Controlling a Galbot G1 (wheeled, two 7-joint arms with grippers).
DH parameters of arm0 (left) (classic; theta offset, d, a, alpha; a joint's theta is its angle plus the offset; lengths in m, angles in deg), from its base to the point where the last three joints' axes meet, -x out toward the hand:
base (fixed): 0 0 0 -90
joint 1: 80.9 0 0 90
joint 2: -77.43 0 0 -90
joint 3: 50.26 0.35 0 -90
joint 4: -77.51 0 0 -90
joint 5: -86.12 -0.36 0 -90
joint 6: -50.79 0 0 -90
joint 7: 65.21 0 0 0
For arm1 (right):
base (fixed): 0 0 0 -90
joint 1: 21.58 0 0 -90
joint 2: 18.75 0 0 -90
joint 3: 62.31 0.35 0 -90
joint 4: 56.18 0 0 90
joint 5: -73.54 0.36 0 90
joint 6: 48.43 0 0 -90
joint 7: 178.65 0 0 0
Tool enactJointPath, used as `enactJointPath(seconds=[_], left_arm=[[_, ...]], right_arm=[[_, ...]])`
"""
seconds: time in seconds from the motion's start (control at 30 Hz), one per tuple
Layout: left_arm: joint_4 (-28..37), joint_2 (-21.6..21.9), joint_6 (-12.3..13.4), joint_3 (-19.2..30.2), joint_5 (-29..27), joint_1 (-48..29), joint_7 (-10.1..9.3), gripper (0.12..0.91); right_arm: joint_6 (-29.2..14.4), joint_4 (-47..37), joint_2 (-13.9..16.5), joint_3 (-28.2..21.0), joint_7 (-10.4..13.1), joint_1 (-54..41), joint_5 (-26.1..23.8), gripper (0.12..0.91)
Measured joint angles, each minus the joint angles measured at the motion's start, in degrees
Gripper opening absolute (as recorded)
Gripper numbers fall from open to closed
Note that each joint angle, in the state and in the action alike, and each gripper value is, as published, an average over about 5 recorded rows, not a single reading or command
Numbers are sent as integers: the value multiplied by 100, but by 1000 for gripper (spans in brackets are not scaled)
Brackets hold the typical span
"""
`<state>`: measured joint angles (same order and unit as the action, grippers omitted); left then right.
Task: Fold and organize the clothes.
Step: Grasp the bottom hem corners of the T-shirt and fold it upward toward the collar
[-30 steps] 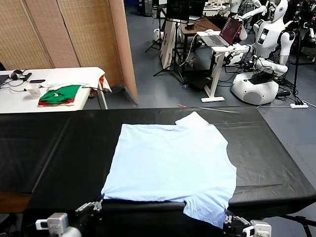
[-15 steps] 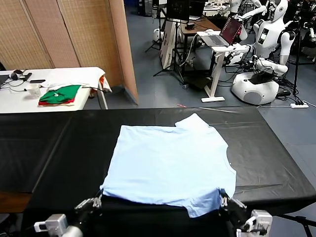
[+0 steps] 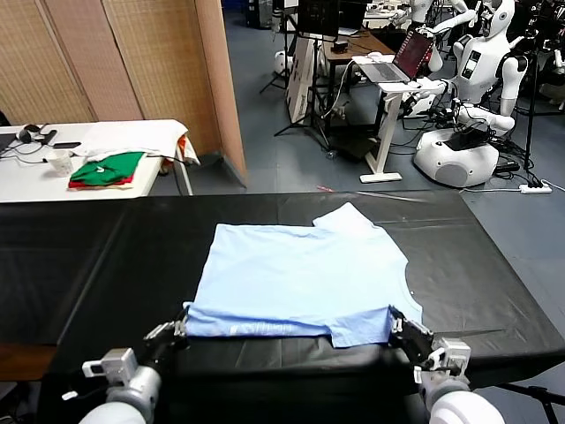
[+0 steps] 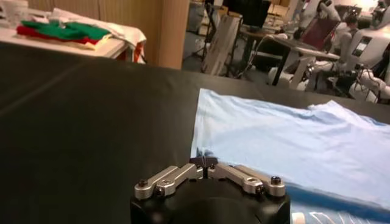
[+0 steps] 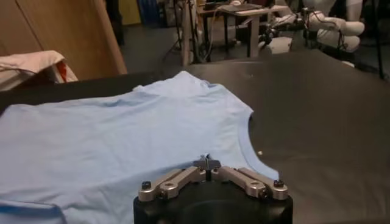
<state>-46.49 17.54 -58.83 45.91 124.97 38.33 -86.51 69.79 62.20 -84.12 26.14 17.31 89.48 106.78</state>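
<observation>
The clothes are one pale sky-blue T-shirt (image 3: 305,274) lying flat on the black table (image 3: 97,265). Its near edge is lifted and turned back, showing a strip with white lettering (image 3: 260,329). My left gripper (image 3: 181,329) is shut on the near left corner of the shirt. My right gripper (image 3: 395,322) is shut on the near right corner. In the left wrist view the shut gripper (image 4: 207,161) pinches the corner of the blue cloth (image 4: 292,137). The right wrist view shows the right gripper (image 5: 207,161) closed on the cloth (image 5: 122,140) beside the neckline.
A white table (image 3: 132,132) at the far left carries folded green and red garments (image 3: 106,170). A wooden screen (image 3: 132,53) stands behind it. Beyond the black table are a laptop desk (image 3: 388,71) and white robots (image 3: 468,97).
Both grippers have moved forward over the table's front edge, carrying the shirt's hanging near edge up and turning it back over the shirt.
</observation>
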Motion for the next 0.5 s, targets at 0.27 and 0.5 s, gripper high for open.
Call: enactJointPath(seconds=[0.27,0.5], left_arm=[[290,127,-27,395,-127,-486,-28,146],[534,208,-2,538,-183,-806,-34,146]], right_arm=[[26,-273,24,-182,-7,-405,-59,142],[-9,-486,1,-352,16,-674,-153,142]])
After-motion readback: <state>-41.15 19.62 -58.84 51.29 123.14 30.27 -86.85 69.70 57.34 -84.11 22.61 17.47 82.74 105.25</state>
